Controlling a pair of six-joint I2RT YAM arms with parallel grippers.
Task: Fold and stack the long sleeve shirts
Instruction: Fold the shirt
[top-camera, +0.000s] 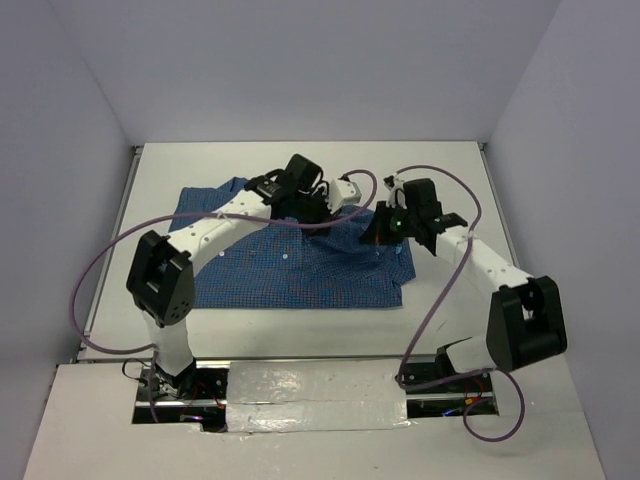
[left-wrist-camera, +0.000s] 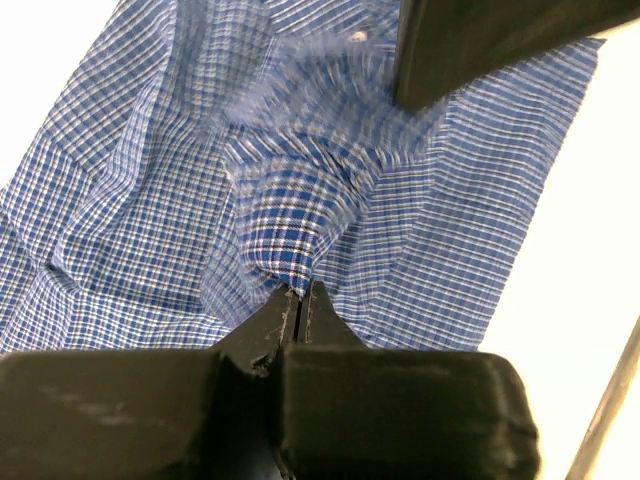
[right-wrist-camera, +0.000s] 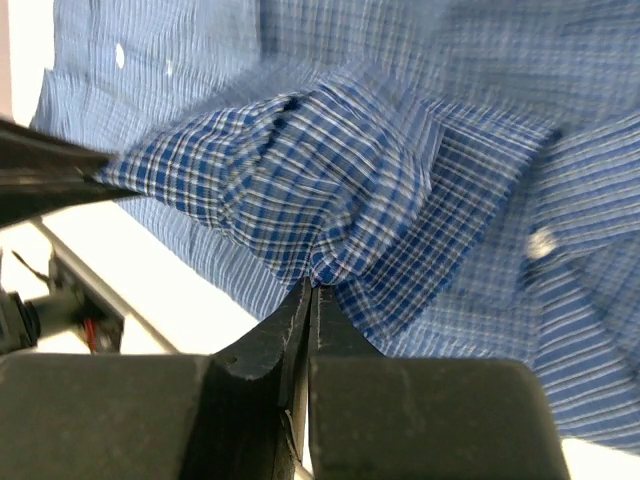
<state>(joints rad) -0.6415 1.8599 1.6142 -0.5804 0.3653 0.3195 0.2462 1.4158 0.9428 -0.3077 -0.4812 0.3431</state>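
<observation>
A white table (top-camera: 200, 165) stood between pale walls, seen from above. A blue checked shirt (top-camera: 300, 270) lay spread across the middle of the table, flat along its near edge and rumpled along its far edge.

At the near left, the left arm rose from its base and reached forward and to the right over the shirt, with a purple cable (top-camera: 85, 290) looping out beside it. The left gripper (top-camera: 318, 208) was down at the shirt's far edge, near the middle. Seen from that wrist, its fingers (left-wrist-camera: 265, 325) were pressed together on a raised fold of the shirt, and the cloth was drawn up into a peak at their tips.

Just to the right, the right gripper (top-camera: 385, 228) met the shirt near its far right corner, close to the left gripper but apart from it. Seen from its wrist, its fingers (right-wrist-camera: 270, 340) were likewise pinched shut on a bunched ridge of checked cloth. The right arm ran back to its base at the near right, trailing a second purple cable.
</observation>
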